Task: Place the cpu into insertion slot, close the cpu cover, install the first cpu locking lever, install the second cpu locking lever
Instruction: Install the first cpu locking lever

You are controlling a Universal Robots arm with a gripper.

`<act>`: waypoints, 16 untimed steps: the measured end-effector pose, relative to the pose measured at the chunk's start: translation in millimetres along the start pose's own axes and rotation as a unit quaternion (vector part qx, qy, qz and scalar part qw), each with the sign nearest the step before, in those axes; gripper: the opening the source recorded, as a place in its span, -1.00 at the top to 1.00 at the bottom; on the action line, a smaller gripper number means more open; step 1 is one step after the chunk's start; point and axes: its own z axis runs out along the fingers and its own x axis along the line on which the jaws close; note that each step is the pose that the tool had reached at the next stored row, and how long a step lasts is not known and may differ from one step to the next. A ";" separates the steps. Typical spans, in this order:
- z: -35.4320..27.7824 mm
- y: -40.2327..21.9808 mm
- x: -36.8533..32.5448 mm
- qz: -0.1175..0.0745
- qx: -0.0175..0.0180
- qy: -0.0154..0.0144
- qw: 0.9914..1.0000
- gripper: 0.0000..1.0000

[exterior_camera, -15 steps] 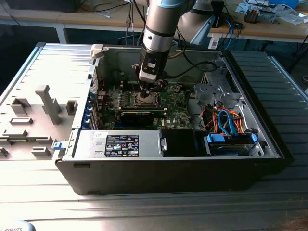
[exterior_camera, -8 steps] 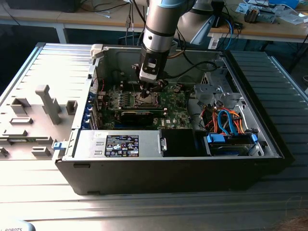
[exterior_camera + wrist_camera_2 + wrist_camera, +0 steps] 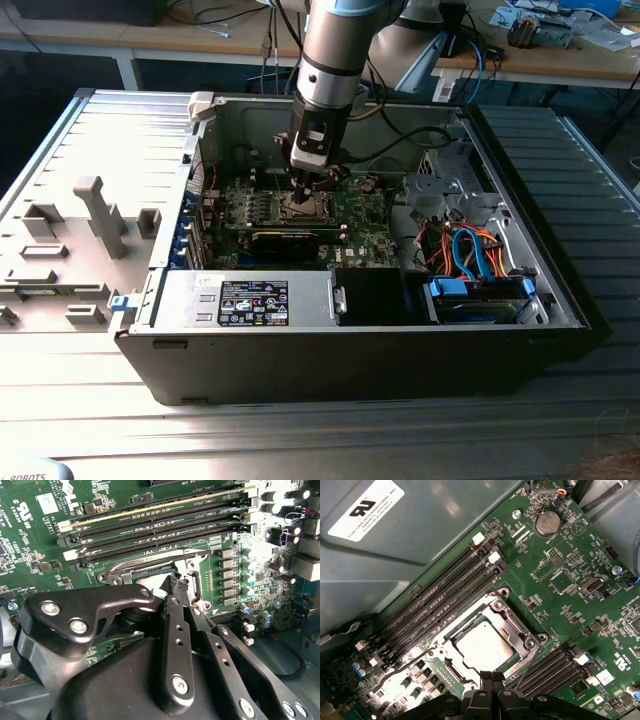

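Resting the gripper (image 3: 492, 676), tips pressed together, at the rim of the socket (image 3: 496, 600) holding the chip (image 3: 482, 647) under its lowered cover (image 3: 451, 639), and probably risking a slip off the thin wire lever (image 3: 526, 659), scraping the green board (image 3: 560, 580) alongside.

The silver-grey cpu (image 3: 482, 647), its silver cpu cover (image 3: 516, 621), the green circuit board (image 3: 570, 595) striped with long black slots (image 3: 445, 595), the black end effector (image 3: 492, 676), blue and orange cables (image 3: 470, 250), a ribbed grey counter (image 3: 130, 130).
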 end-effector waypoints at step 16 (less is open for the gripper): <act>0.0 0.0 0.0 -0.013 0.001 -0.002 1.000 0.79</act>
